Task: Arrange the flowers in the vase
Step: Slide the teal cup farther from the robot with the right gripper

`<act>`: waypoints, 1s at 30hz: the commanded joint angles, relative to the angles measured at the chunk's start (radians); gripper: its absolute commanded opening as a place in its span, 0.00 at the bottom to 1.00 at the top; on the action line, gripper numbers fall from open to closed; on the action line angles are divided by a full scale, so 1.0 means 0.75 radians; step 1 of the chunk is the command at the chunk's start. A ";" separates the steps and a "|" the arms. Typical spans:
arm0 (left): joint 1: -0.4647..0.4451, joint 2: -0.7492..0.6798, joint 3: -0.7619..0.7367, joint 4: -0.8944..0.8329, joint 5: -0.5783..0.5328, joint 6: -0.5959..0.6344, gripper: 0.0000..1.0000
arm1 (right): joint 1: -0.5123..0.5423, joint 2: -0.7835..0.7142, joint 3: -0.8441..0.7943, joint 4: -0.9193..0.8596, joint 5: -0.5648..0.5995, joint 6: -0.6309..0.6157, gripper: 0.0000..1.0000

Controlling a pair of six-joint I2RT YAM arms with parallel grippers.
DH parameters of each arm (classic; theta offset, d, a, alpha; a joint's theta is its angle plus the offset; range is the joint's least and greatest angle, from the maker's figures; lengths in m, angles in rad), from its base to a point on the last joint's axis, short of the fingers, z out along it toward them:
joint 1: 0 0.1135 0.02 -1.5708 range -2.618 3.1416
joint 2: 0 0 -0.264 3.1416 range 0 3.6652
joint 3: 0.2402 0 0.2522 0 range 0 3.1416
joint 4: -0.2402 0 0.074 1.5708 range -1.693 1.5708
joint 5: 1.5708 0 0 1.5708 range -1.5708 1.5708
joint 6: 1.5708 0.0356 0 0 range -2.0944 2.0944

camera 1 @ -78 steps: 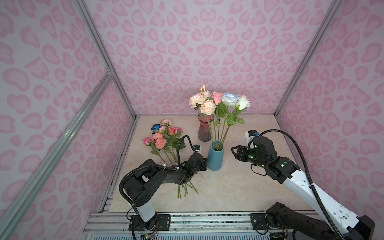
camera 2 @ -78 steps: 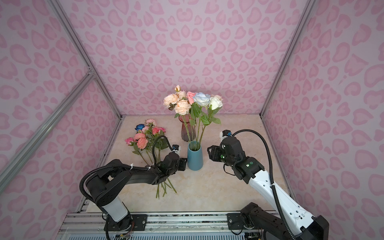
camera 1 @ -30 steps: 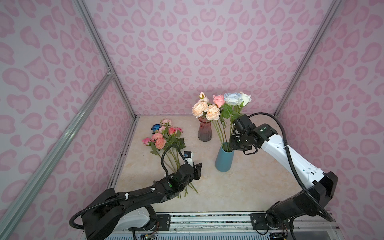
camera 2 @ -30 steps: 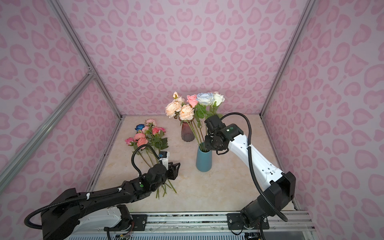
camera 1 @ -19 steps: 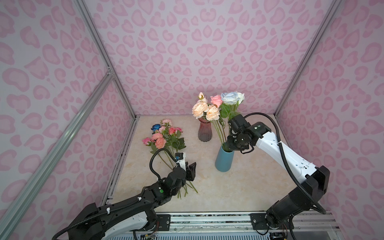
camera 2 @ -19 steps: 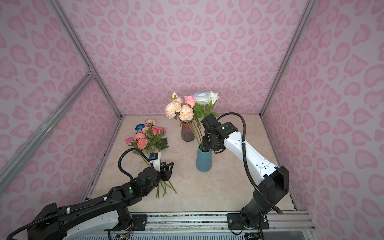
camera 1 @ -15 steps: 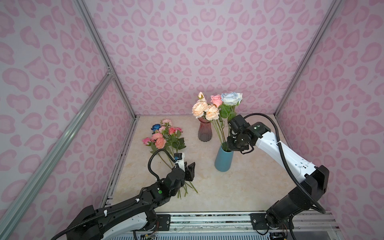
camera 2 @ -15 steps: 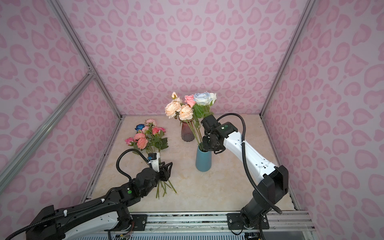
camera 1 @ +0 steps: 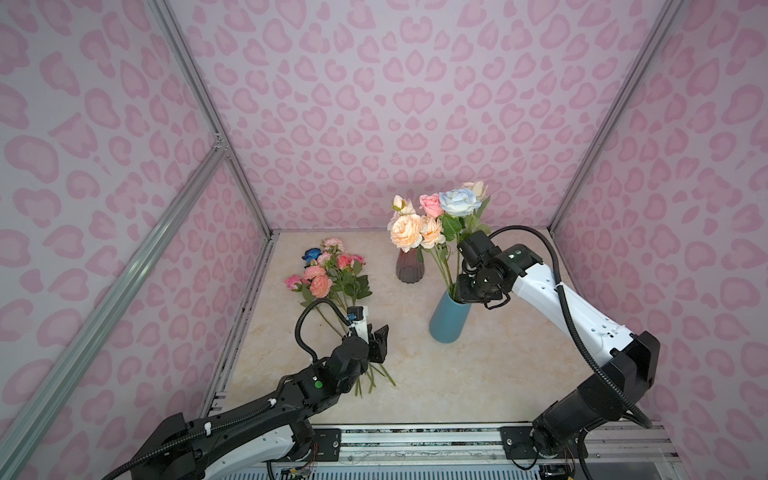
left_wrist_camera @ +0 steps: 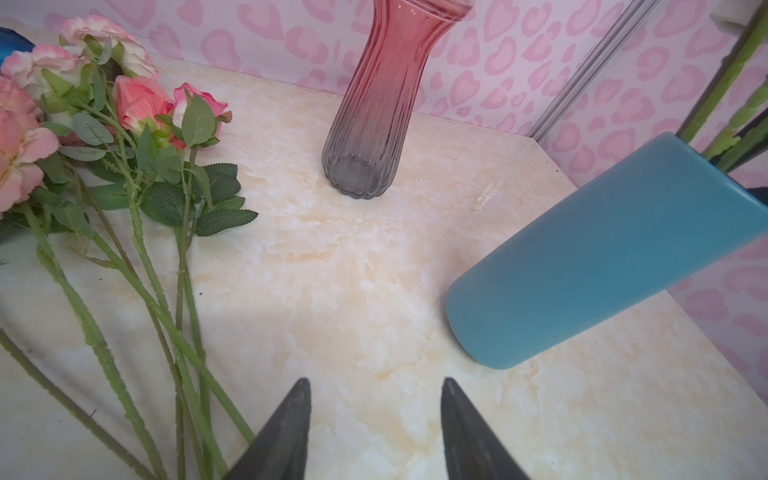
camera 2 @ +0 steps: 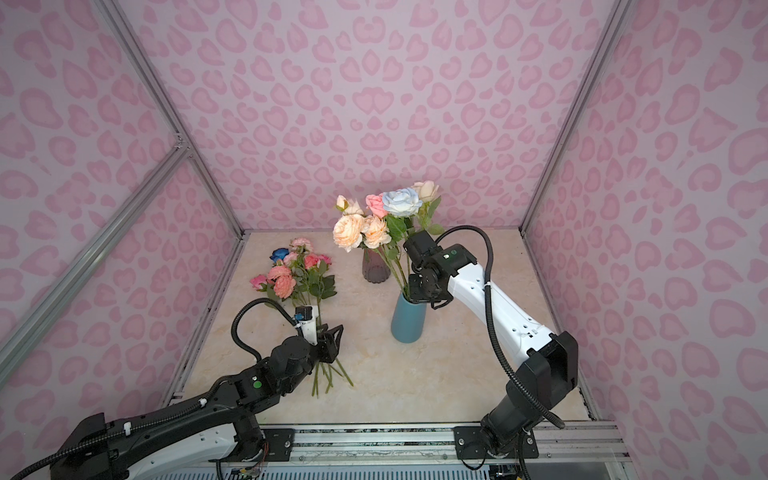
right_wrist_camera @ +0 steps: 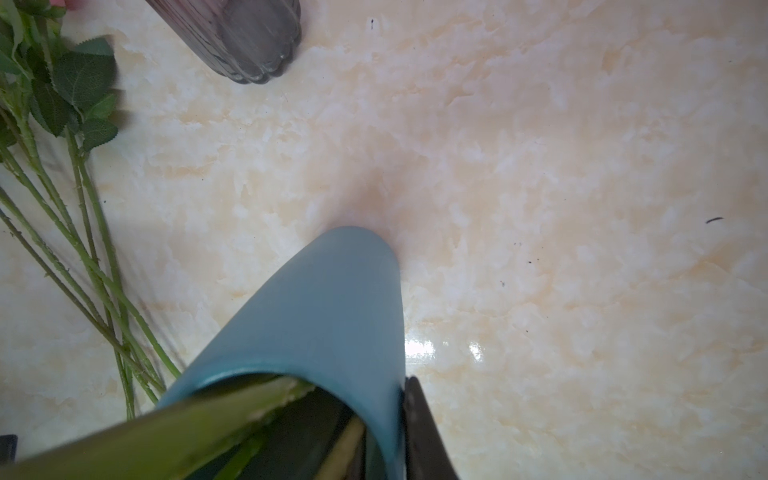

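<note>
**Right arm.** The right gripper [camera 1: 462, 293] sits at the mouth of the blue vase [camera 1: 448, 321], right of centre on the table [camera 1: 507, 374]. In the right wrist view one finger [right_wrist_camera: 420, 432] lies against the outside of the vase wall, and the wall runs between it and the dark interior. The jaws are drawn together on the rim. I judge this grip is there to tilt and shift the vase.

**Placed flowers** [camera 1: 432, 216]. Peach, pink and pale blue-white blooms stand high above the blue vase. Their stems run down into its mouth, beside the gripper.

**Loose flowers** [camera 1: 328, 272]. A bunch lies flat on the left of the table, with heads toward the far wall and stem ends toward the near edge.

**Left arm.** The left gripper [left_wrist_camera: 376, 381] has its jaws about half apart and holds nothing; bare table shows between the tips. It hovers just right of the near stem ends, which I judge is a position for the next pick.

**Glass vase** [camera 1: 409, 266]. It stands far centre, apart from the blue one. No stems show inside it in the left wrist view.

I judge the task roughly half complete.
</note>
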 commanded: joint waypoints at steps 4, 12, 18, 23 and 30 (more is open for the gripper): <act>0.001 -0.010 -0.001 0.005 -0.030 0.004 0.51 | 0.004 0.027 0.039 -0.007 -0.016 -0.024 0.03; 0.001 -0.031 0.010 -0.036 -0.034 0.015 0.51 | 0.001 0.082 0.159 -0.038 0.047 -0.076 0.00; 0.001 -0.045 0.019 -0.062 -0.042 0.029 0.51 | -0.011 0.136 0.247 -0.046 0.092 -0.121 0.00; 0.003 -0.069 0.030 -0.090 -0.046 0.038 0.51 | -0.058 0.185 0.301 -0.062 0.160 -0.157 0.00; 0.002 -0.129 0.110 -0.239 -0.062 0.091 0.51 | -0.155 0.314 0.479 -0.102 0.166 -0.267 0.00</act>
